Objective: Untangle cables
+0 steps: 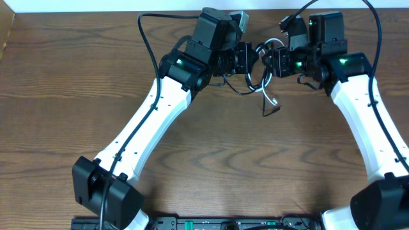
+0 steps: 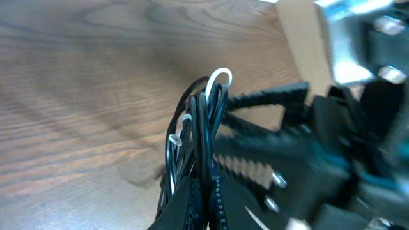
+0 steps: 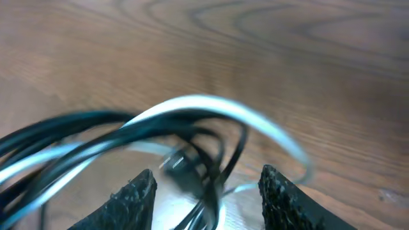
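2 cables [image 1: 263, 96], black and white, hung tangled at upper centre; left gripper [image 2: 203, 191] pinched the bundle, right gripper [image 3: 208, 191] stood spread around it. Pulling apart risked tightening the snarl.

Brown wooden table [image 1: 217, 160] fills the view, its grain running side to side, and a black bar [image 1: 223, 224] sits along the near edge.
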`<move>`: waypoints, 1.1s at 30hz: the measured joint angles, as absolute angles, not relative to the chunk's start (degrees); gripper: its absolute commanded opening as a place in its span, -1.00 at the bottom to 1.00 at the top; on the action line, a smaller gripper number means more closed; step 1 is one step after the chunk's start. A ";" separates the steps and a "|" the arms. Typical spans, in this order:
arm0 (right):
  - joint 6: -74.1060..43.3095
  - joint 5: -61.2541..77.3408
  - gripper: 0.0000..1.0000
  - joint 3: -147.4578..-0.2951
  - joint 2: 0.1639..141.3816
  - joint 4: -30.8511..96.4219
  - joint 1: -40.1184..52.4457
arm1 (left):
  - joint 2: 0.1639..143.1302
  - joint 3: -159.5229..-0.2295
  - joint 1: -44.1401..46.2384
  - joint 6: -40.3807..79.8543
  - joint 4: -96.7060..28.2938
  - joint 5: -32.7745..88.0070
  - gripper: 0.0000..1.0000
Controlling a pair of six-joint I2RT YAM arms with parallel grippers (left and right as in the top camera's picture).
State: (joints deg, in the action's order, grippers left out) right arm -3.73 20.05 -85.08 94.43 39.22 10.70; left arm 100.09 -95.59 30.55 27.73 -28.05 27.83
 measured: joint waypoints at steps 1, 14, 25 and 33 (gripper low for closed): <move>-4.05 19.35 -0.10 -85.08 94.98 38.96 10.70 | 100.09 -95.59 30.55 28.16 -28.05 28.45 -0.85; -6.87 18.37 -0.93 -85.06 97.47 38.98 11.05 | 100.09 -95.59 30.59 30.02 -28.47 26.76 -0.85; -7.25 17.28 -0.98 -85.06 89.65 46.87 9.78 | 100.09 -95.59 30.57 29.76 -28.42 20.51 -0.85; -7.66 17.19 -0.98 -85.06 86.24 55.55 6.42 | 100.09 -95.59 29.74 29.56 -28.42 19.55 -0.85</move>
State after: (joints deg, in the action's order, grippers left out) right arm -7.66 17.19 -85.06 86.24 55.55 6.42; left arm 100.09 -95.59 29.74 29.56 -28.42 19.55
